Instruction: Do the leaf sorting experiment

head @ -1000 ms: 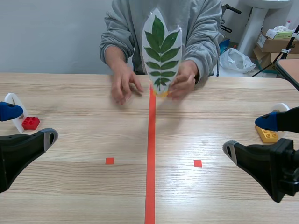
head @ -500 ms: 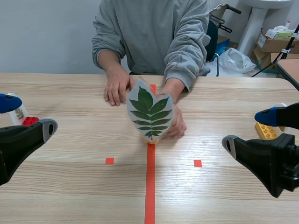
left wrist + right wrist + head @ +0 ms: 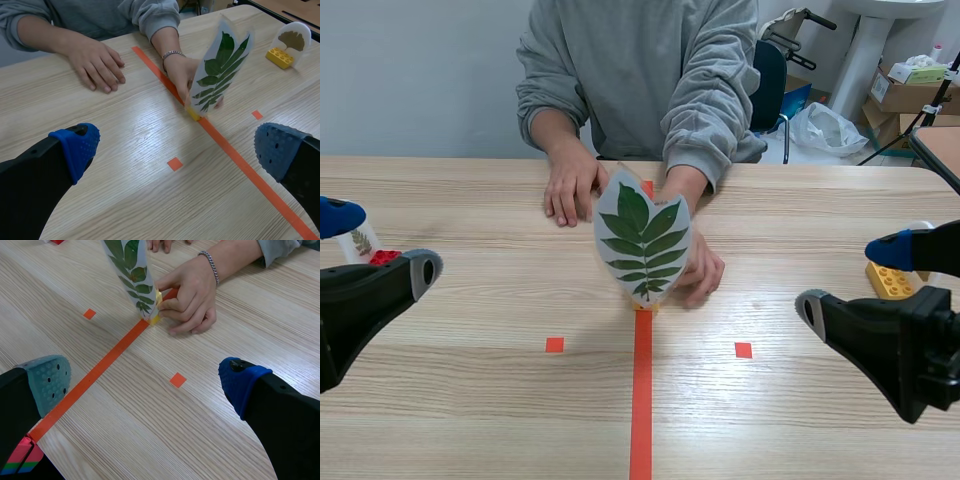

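Observation:
A laminated card with a green compound leaf (image 3: 642, 240) stands upright on a small yellow block (image 3: 642, 304) on the orange centre line. A person's hand (image 3: 702, 272) holds it from behind. The left wrist view shows the card (image 3: 220, 62) ahead of my left gripper (image 3: 177, 150) and to its right. In the right wrist view the card (image 3: 130, 270) is ahead of my right gripper (image 3: 145, 382) and to its left. My left gripper (image 3: 378, 243) and right gripper (image 3: 853, 283) are both open and empty, raised at the table's sides, well apart from the card.
A leaf card on a red block (image 3: 382, 258) stands at the left edge behind my left gripper. Another card on a yellow block (image 3: 890, 284) stands at the right, also seen as the yellow block (image 3: 280, 56). The person's other hand (image 3: 570, 182) rests flat on the table.
The person brought the leaf card down from in front of the chest and set it on the centre line, closer to me. Both grippers have risen slightly.

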You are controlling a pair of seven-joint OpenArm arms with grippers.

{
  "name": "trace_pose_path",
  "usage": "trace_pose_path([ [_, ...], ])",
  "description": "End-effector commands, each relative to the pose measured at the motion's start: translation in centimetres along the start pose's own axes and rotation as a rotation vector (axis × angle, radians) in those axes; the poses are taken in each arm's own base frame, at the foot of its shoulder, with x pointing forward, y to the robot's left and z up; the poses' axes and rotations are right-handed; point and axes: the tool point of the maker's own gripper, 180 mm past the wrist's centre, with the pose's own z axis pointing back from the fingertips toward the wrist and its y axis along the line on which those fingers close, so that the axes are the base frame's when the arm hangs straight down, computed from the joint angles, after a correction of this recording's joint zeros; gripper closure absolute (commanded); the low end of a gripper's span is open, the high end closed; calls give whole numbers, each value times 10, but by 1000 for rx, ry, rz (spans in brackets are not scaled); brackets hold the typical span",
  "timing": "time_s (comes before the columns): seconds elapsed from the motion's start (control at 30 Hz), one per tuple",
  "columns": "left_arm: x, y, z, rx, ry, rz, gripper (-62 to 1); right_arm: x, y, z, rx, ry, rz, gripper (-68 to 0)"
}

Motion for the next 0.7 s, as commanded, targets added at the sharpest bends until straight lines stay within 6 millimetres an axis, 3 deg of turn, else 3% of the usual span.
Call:
trace_pose_path([
  [0.0,6,-1,0,-1,-27,9,-623,8,0,0,9,-26,13,-608],
  [0.67,3,-1,0,-1,-13,9,-623,8,0,0,9,-26,13,-608],
])
